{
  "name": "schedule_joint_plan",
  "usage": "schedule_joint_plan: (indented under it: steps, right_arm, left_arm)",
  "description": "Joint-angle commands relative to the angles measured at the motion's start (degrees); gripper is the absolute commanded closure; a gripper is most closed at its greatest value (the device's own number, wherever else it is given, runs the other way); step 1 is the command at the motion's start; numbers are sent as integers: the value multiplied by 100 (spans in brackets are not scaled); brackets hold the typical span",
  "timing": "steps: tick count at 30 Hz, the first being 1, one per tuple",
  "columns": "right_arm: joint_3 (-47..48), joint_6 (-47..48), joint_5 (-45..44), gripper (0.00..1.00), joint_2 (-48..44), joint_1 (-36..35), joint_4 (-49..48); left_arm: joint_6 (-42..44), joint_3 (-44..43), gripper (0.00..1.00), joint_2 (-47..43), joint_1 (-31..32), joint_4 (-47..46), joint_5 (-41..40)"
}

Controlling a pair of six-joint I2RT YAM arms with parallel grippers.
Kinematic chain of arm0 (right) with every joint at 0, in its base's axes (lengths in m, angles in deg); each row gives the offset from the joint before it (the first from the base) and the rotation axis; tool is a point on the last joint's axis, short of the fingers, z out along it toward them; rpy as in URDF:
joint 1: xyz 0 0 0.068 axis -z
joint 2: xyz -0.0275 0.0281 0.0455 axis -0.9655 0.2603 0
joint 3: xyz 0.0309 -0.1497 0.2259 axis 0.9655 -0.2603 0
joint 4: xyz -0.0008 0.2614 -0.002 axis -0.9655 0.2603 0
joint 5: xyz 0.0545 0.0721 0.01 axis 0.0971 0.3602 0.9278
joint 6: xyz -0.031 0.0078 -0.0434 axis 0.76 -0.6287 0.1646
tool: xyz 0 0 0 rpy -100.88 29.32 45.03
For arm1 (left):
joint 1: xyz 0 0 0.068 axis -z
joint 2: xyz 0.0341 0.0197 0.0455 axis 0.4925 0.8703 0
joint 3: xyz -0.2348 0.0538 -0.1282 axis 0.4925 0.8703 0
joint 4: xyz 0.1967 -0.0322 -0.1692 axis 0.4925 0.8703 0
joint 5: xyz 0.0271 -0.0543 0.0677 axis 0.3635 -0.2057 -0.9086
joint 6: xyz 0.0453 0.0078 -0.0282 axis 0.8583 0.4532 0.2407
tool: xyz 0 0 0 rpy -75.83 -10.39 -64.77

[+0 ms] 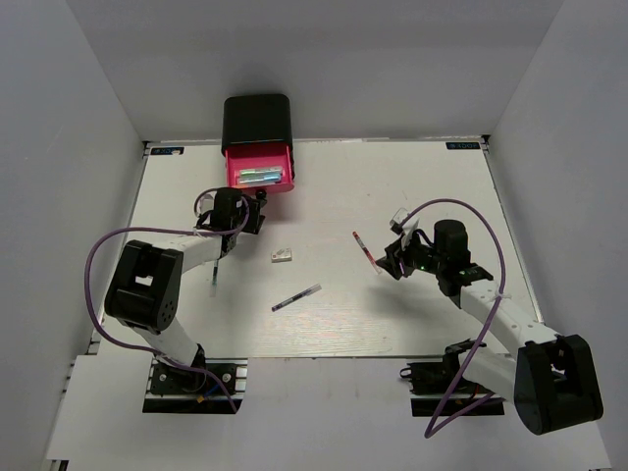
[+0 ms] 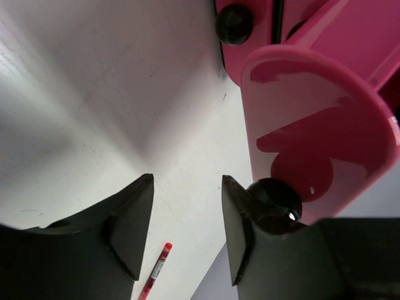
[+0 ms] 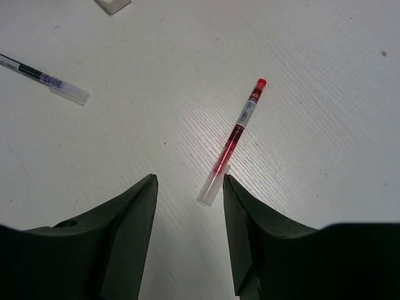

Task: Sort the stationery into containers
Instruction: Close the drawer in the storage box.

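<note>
A black box stands at the table's far edge, its top pink drawer pulled out with markers lying in it. My left gripper hovers just in front of that drawer. In the left wrist view it is open over bare table, and the drawer's black knob sits outside the right finger. My right gripper is open above the near end of a red pen, whose clear tip lies by the right finger. A dark-and-white pen and a white eraser lie mid-table.
Below the open drawer's front, a second black knob shows on a lower pink drawer. White walls close in the table on the left, back and right. The red pen lies between the two arms.
</note>
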Motion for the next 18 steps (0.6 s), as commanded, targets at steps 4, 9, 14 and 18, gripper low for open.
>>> schedule_joint_plan:
  steps: [4, 9, 14, 18]
  right_arm:
    - [-22, 36, 38, 48, 56, 35, -308]
    - [-31, 45, 55, 48, 73, 35, -317]
    - [-22, 62, 38, 48, 73, 52, -290]
    - [-22, 71, 29, 48, 73, 43, -281]
  left_arm:
    - [-11, 77, 38, -158, 27, -652, -206]
    - [112, -55, 36, -158, 27, -723, -206]
    - [165, -326, 34, -96, -26, -670, -276]
    - [218, -546, 34, 26, -78, -547, -329]
